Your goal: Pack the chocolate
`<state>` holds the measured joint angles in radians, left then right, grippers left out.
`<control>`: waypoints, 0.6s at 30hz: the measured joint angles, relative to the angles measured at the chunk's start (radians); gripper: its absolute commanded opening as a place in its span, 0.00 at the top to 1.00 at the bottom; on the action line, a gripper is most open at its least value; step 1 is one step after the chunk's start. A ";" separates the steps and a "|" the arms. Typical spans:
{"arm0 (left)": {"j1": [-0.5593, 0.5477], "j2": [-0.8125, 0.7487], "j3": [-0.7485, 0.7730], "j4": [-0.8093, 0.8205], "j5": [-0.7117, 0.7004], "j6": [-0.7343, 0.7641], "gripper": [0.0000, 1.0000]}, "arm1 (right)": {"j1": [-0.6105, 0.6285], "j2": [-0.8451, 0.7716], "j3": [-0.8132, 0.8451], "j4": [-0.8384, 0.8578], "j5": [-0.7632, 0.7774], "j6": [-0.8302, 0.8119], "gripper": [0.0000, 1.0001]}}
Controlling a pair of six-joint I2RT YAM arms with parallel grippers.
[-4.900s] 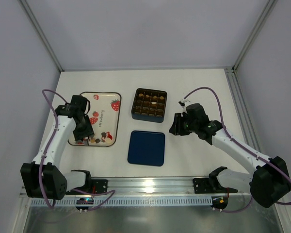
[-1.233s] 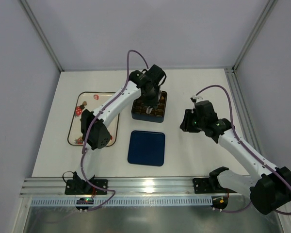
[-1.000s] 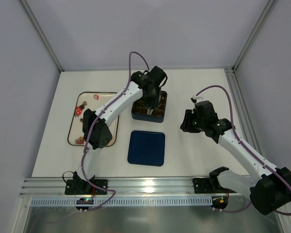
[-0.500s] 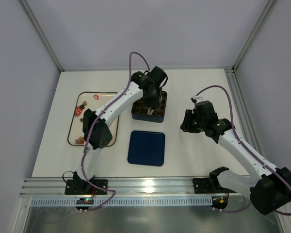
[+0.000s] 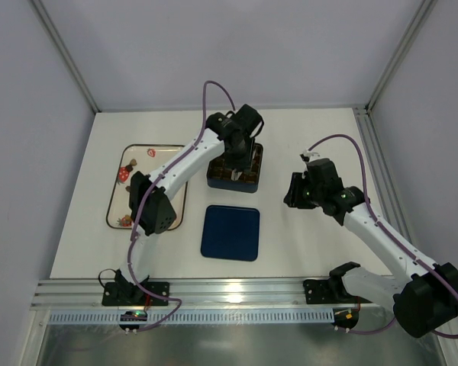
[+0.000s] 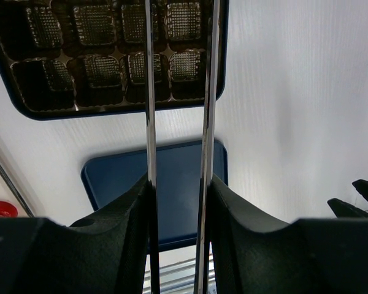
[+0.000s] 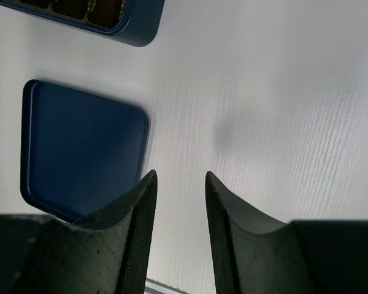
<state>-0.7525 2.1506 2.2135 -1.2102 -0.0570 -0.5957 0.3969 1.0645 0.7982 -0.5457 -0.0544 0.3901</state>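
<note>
White tabletop (image 5: 305,130). Left arm (image 5: 185,158) stretches to the middle, toward the far edge. Left jaws hang over the dark-blue box (image 5: 216,181), thin blades a little apart. Their tips are cut off in the wrist view, so I can't tell if they're grasping anything. Right arm (image 5: 374,229) sits toward the right edge, right jaws released with nothing between, above bare tabletop. Strawberry-print tray (image 5: 122,194) lies by the left edge, its near end hidden behind the left arm. Blue lid (image 5: 230,232) lies flat on the near-edge side of the box, not touching it. Chocolate: pieces too small or hidden, can't tell where.
</note>
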 measured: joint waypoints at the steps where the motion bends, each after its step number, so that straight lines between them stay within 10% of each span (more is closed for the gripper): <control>1: 0.000 -0.007 -0.007 0.002 -0.008 0.000 0.62 | 0.000 0.000 0.000 0.000 0.000 0.000 0.61; 9: 0.057 -0.300 -0.320 0.032 -0.064 -0.003 0.62 | 0.000 0.000 0.000 0.000 0.012 0.000 0.61; 18: 0.401 -0.786 -0.826 0.058 -0.094 0.000 0.60 | 0.010 0.036 0.000 0.042 -0.006 0.000 0.61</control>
<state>-0.3515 1.3643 1.3880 -1.1522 -0.1509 -0.5961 0.4068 1.1007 0.7982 -0.5034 -0.0608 0.3901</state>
